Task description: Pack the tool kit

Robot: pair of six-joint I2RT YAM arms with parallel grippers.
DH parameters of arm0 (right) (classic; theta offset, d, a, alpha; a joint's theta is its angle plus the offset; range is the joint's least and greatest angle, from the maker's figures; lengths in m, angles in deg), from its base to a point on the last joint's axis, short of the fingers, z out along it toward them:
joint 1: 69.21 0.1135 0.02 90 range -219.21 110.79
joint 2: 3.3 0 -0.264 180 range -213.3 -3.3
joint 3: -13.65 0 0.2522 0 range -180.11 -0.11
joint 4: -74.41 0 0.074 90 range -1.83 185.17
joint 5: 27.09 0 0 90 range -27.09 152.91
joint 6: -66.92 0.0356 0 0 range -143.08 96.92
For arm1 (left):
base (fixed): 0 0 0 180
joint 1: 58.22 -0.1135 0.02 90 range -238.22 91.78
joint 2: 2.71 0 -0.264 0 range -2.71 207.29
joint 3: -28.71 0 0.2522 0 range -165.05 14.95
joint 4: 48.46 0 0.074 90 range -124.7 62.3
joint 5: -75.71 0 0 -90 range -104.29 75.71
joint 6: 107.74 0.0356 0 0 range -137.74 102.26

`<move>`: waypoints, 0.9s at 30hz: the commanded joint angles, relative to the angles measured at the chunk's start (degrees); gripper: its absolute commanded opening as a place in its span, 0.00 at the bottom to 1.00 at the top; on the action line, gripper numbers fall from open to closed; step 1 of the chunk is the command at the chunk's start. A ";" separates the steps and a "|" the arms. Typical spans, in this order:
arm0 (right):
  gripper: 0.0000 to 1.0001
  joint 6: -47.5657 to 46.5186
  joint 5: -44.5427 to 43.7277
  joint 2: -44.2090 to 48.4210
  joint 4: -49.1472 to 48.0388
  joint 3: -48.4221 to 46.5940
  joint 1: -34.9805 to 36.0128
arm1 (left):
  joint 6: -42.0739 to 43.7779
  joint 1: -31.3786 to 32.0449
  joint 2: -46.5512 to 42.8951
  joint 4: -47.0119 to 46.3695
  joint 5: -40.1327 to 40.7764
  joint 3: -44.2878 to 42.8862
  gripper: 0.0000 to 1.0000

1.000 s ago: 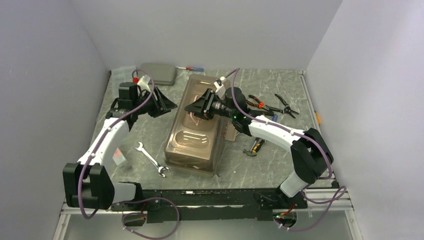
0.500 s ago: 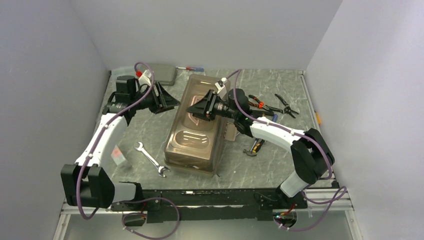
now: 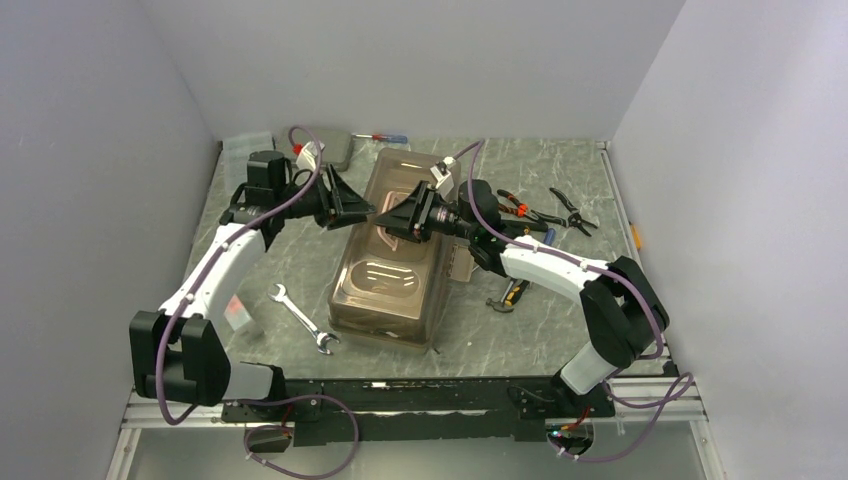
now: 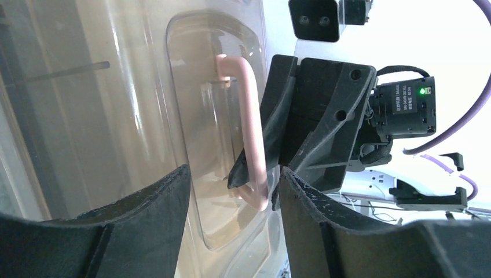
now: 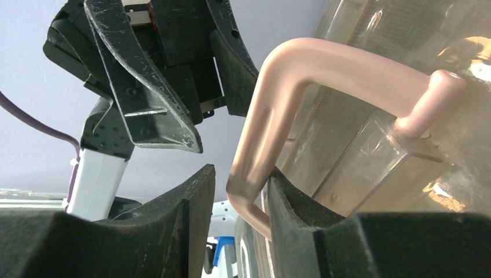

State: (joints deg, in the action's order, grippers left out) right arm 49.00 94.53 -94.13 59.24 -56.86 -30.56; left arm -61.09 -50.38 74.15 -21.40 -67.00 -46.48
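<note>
The tan-brown toolbox stands shut in the middle of the table, its pink handle raised off the smoky lid. My right gripper reaches in from the right; its jaws straddle the handle's bend, one finger touching it and the other a gap away. My left gripper is open at the lid's left side, level with the handle, its fingers wide apart and touching nothing. A steel wrench lies left of the box; pliers and a hammer lie on the right.
A flat grey case, a clear organiser box and a red-handled screwdriver lie along the back. More pliers lie at the far right. A small clear piece lies by the left arm. Grey walls enclose the table.
My left gripper has moved a little right and up at the toolbox lid's left side, close to the handle. My right gripper has stayed at the handle, shifting slightly.
</note>
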 commanded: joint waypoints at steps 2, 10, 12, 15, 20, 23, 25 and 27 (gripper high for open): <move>0.41 -0.31 0.88 1.40 -2.67 0.46 -0.02 | 1.98 0.03 -0.31 2.55 -0.10 -4.74 0.61; 0.40 -0.51 1.24 1.21 -3.06 0.08 -0.06 | 1.86 2.15 2.19 2.62 -0.21 -4.30 0.62; 0.40 -0.47 1.48 1.16 -3.17 0.05 -0.06 | 1.17 2.79 2.81 1.75 -0.58 -4.24 0.62; 0.39 -0.55 1.60 1.02 -3.26 -0.03 0.02 | 0.61 3.38 3.48 1.24 -0.71 -4.74 0.62; 0.39 -0.85 1.80 1.15 -3.10 -0.03 -0.05 | -0.51 4.85 4.88 -0.21 -1.60 -5.38 0.63; 0.39 -1.05 1.87 1.11 -2.91 -0.11 -0.05 | -0.49 5.40 6.08 -0.42 -1.80 -5.30 0.63; 0.39 -1.45 2.09 1.11 -2.37 -0.32 -0.01 | 0.04 5.60 6.85 0.10 -1.45 -5.45 0.62; 0.39 -1.81 2.05 1.24 -1.79 -0.38 -0.01 | 0.44 5.85 7.64 0.41 -1.03 -5.65 0.62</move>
State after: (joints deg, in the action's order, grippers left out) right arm 48.86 95.62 -94.13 59.16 -56.79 -30.56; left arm -61.97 -45.40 79.96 -21.00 -67.89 -50.70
